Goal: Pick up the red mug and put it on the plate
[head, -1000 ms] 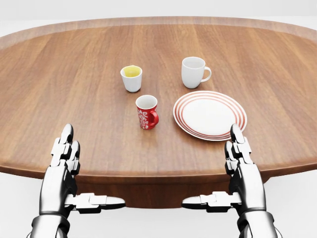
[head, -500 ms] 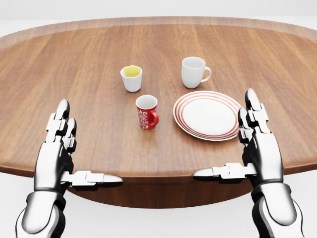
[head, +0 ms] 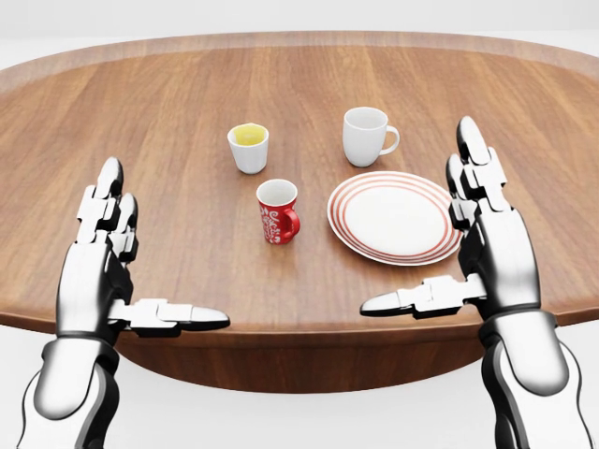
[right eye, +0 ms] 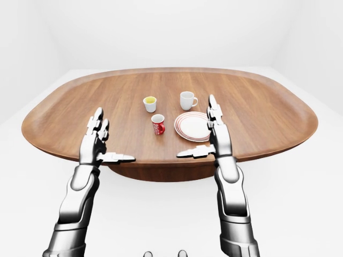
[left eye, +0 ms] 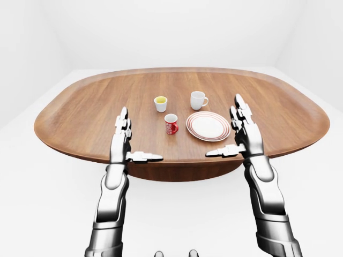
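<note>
A red mug (head: 278, 211) with white lettering stands upright on the wooden table (head: 168, 112), its handle to the right. Just right of it lies a white plate (head: 395, 216) with red rings, empty. My left hand (head: 131, 271) is open, flat, thumb out, over the table's near edge at the left of the mug. My right hand (head: 449, 243) is open, fingers straight, raised beside the plate's right rim. Neither hand touches the mug or the plate.
A small white cup with yellow contents (head: 248, 148) stands above the red mug in the head view. A plain white mug (head: 366, 136) stands above the plate. The table's near edge (head: 299, 332) runs under both hands.
Both hands have risen and moved forward over the table's edge; the right hand went further, up beside the plate. The mug, plate and cups have not moved.
</note>
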### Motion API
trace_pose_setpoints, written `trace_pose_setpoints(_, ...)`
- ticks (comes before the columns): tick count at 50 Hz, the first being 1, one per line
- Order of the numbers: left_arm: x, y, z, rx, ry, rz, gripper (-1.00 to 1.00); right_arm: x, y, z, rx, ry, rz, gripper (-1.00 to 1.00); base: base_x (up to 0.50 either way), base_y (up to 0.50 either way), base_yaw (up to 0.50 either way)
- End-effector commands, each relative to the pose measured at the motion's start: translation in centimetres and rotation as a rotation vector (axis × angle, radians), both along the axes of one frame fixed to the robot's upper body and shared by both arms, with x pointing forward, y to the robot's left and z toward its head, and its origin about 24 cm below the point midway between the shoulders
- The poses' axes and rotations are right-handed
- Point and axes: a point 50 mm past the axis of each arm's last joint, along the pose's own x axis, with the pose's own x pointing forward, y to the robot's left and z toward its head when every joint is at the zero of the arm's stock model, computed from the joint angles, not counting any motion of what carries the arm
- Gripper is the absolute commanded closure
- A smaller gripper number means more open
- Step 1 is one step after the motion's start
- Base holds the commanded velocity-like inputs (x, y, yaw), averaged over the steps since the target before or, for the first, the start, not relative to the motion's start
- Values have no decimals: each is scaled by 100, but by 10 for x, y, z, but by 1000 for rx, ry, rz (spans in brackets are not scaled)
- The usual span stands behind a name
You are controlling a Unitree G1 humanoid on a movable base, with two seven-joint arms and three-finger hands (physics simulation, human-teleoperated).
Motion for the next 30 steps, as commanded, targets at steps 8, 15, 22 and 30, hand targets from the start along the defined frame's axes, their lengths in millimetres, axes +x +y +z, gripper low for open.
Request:
trace_pose_setpoints(8,-2,3,12,1,-49,2,-100,0,6,6,-43,-23,20,-100,0,0,0)
trace_pose_setpoints(15,-3,3,14,2,-60,4,-100,0,6,7,-48,-25,26,-100,2,0,0)
trace_pose_setpoints(22,-4,3,13,3,-59,2,-100,0,6,5,-51,-16,25,-100,18,0,0)
trace_pose_setpoints(30,-5,2,16,4,-70,1,-100,0,7,4,-55,-11,29,-100,18,0,0)
